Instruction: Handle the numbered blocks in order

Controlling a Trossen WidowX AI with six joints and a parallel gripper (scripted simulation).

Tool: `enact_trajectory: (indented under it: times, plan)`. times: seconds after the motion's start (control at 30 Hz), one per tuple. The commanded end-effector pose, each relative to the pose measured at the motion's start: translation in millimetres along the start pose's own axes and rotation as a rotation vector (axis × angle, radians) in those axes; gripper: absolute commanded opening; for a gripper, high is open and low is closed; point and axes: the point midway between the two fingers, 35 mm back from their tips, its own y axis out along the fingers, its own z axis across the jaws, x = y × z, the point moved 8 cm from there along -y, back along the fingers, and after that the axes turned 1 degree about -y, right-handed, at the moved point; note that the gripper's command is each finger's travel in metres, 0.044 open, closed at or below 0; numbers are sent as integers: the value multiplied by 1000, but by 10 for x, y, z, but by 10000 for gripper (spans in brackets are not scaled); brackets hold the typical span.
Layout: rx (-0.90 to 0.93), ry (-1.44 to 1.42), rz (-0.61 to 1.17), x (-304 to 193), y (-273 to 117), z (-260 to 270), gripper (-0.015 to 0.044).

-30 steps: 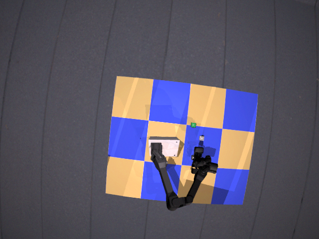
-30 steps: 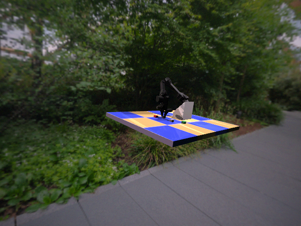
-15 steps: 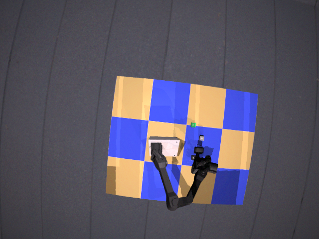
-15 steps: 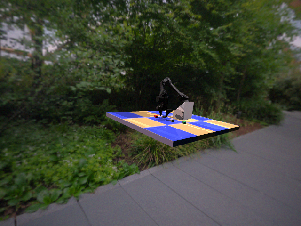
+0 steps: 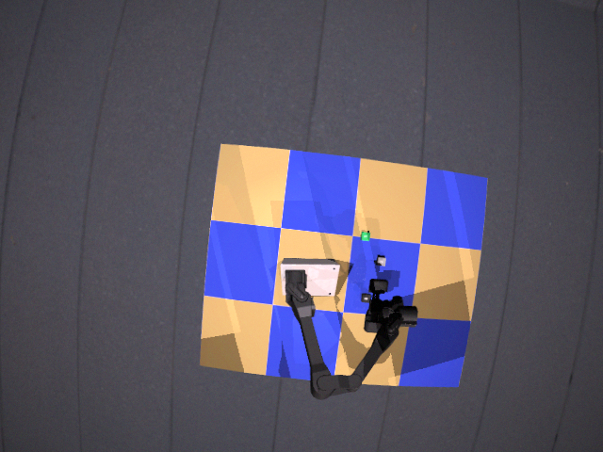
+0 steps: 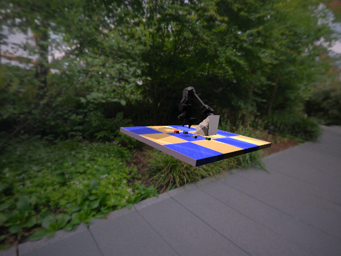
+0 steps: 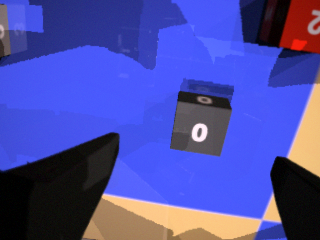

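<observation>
The red block with the digit 2 [image 6: 176,132] [image 7: 306,25] lies off to one side of the tool [image 5: 382,309] [image 6: 186,126] [image 7: 197,150], and the coming move probably turns on that offset. In the wrist view it sits at the upper right, cut by the frame edge and well outside the span of the fingers. The dark grey block with the digit 0 [image 6: 185,132] [image 7: 196,127] stands nearly midway across that span, a little ahead of the fingertips. The exterior view places the tool above the grey block, with the red one near it on the side away from the arm's pale base [image 5: 318,280] [image 6: 213,125].

The tool is spread wide and holds nothing; its fingertips hang over the bench [image 5: 389,199] [image 6: 179,150] [image 7: 75,95], apart from every block. The grey block rests upright on a blue square.

Whether the 0 is finished cannot be read from its position alone. If it is, the 2 seems the likely next stop, though the digit on the green block [image 5: 365,235] [image 6: 208,138] is too small to read. The pale block [image 5: 381,260] [image 6: 194,136] [image 7: 4,30], apparently a 3, lies on the opposite side. A low sideways path could nudge the grey block, so the crossing calls for height first.
</observation>
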Motion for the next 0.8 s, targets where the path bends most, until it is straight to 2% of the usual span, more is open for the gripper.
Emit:
enact_trajectory:
  times: [0.0, 0.17, 0.57, 0.77]
  plan:
    - [-1, 9, -18, 14, -578, -10, 242]
    - [-3, 9, -18, -2, -687, -17, 120]
    - [-1, 9, -18, 5, -689, 8, 120]
    - [33, 3, -22, 89, -746, 881, 120]
